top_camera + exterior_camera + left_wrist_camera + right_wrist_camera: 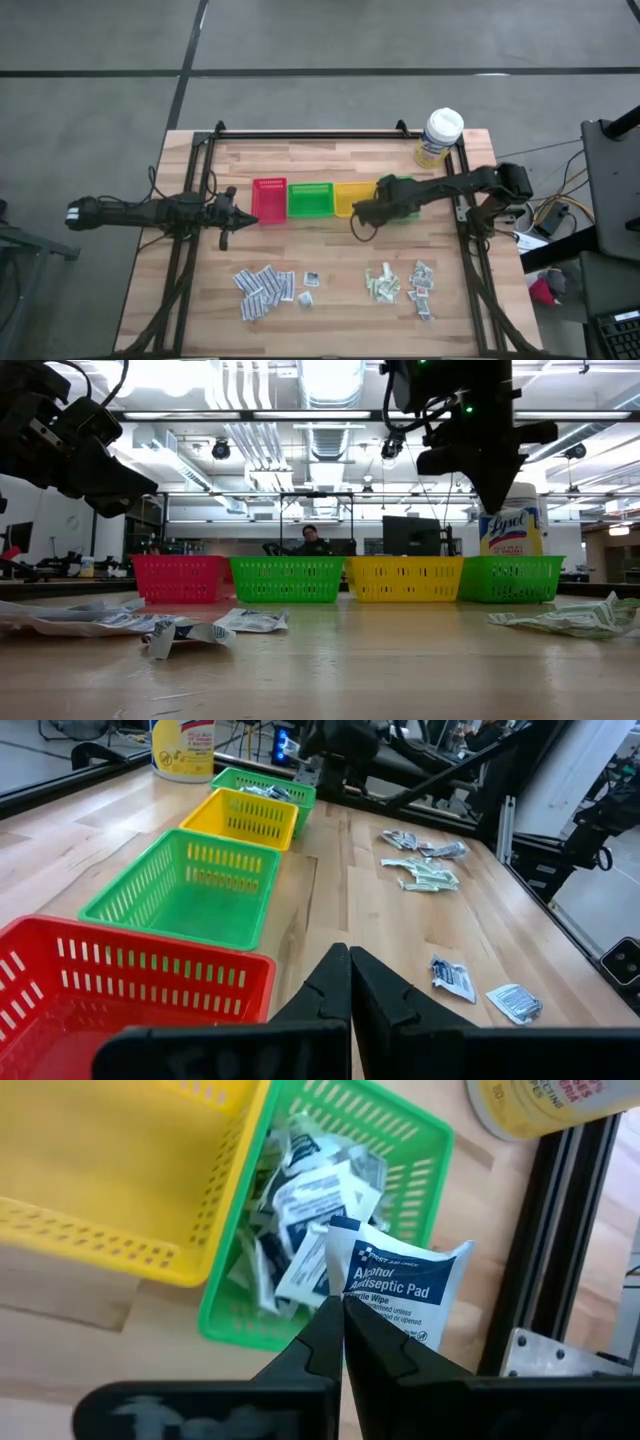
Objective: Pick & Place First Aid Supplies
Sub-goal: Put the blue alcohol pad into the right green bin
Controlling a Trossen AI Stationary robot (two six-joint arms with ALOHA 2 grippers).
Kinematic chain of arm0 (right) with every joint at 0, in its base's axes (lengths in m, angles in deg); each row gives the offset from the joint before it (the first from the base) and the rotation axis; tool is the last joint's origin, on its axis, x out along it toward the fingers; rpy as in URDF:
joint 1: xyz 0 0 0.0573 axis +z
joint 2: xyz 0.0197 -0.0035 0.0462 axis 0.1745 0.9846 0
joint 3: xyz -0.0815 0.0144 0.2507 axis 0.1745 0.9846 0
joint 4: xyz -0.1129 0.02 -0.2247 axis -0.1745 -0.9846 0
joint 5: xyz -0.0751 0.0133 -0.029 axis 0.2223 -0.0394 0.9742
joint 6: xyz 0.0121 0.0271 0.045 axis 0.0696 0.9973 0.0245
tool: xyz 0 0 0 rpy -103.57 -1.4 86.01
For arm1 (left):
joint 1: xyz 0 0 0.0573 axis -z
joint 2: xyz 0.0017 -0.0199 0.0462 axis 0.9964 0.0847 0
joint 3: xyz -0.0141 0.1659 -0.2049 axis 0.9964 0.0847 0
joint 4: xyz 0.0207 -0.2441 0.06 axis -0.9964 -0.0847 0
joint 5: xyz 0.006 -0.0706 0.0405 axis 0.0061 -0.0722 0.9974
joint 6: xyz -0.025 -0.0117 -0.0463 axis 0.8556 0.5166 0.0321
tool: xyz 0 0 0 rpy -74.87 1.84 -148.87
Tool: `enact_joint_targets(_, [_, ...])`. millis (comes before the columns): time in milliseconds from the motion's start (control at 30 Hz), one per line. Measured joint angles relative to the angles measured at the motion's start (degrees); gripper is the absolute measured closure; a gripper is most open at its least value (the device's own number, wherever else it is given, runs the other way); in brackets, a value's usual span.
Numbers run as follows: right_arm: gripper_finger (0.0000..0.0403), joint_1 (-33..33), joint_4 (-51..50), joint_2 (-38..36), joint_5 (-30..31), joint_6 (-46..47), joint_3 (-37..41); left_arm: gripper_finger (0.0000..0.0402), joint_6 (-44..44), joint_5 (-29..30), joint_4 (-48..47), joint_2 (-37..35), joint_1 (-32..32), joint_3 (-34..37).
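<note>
Sachets (300, 1195) are already piled in the far-right green bin (425, 1130); an alcohol pad (400, 1285) is pinched above it by the right gripper (340, 1320). Many supplies (265, 288) remain near the table's front edge. The left gripper (350, 982), pressed together, waits by the red bin (120, 980).

Long ceiling lights (330, 380) are blazing overhead, washing out white in the low view and leaving the arms there as dark silhouettes. The wooden table (330, 300) is lying evenly lit under soft, faint shadows. Up close, the tabletop foreground and the wrist fingers (345, 990) are blurring.
</note>
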Motion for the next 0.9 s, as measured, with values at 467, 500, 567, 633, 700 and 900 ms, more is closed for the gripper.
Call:
enact_joint_targets(467, [0.0394, -4.8, 8.2, -0.1, -0.5, -6.1, 4.1, 0.0401, 0.1, 0.0, 0.0, 0.0, 0.0, 0.0])
enact_joint_targets(500, [0.0394, -5.2, 9.1, -0.1, -1.0, -6.3, 4.9, 0.0401, 0.1, 0.0, 0.0, 0.0, 0.0, 0.0])
enact_joint_targets(567, [0.0394, -6.0, 10.4, -0.1, -2.4, -7.6, 6.6, 0.0401, 0.1, 0.0, 0.0, 0.0, 0.0, 0.0])
enact_joint_targets(633, [0.0394, -6.9, 12.0, -0.1, -3.1, -8.3, 8.6, 0.0401, 0.1, 0.0, 0.0, 0.0, 0.0, 0.0])
enact_joint_targets(700, [0.0394, -7.7, 13.5, -0.2, -3.3, -8.6, 10.5, 0.0401, 0.1, 0.0, 0.0, 0.0, 0.0, 0.0])
enact_joint_targets(900, [0.0394, -9.2, 18.7, -0.3, -5.6, -10.5, 14.2, 0.0401, 0.1, 0.0, 0.0, 0.0, 0.0, 0.0])
